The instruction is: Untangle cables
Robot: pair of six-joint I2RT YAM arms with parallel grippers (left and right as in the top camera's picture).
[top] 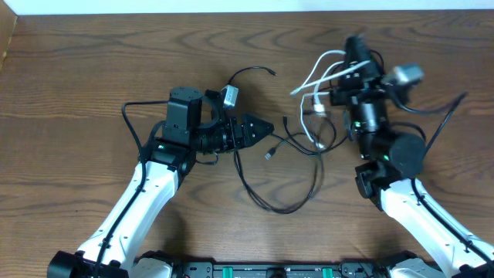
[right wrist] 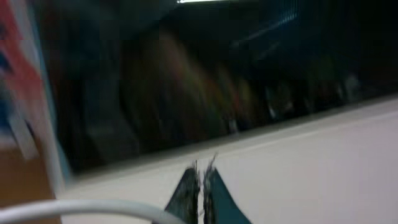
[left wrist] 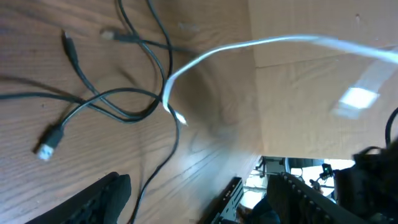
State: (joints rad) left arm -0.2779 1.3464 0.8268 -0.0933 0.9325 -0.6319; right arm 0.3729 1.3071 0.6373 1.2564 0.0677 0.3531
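Observation:
Several thin black cables point(top: 287, 157) lie tangled on the wooden table point(top: 77, 77), with a loop point(top: 279, 205) toward the front. A white cable point(top: 323, 66) rises from the tangle up to my right gripper point(top: 353, 52), which is lifted and shut on it. In the right wrist view the shut fingers point(right wrist: 200, 186) meet the white cable point(right wrist: 81, 208). My left gripper point(top: 262, 128) is held up near the tangle's left side, rolled on its side and open. In the left wrist view point(left wrist: 199, 183) one black cable point(left wrist: 155, 174) runs between its fingers, past a USB plug point(left wrist: 46, 144) and the white cable point(left wrist: 249, 45).
The table's back edge point(top: 231, 9) meets a white surface. A black rail point(top: 255, 270) runs along the table's front between the arm bases. Thick black robot wires point(top: 444, 116) hang beside the right arm.

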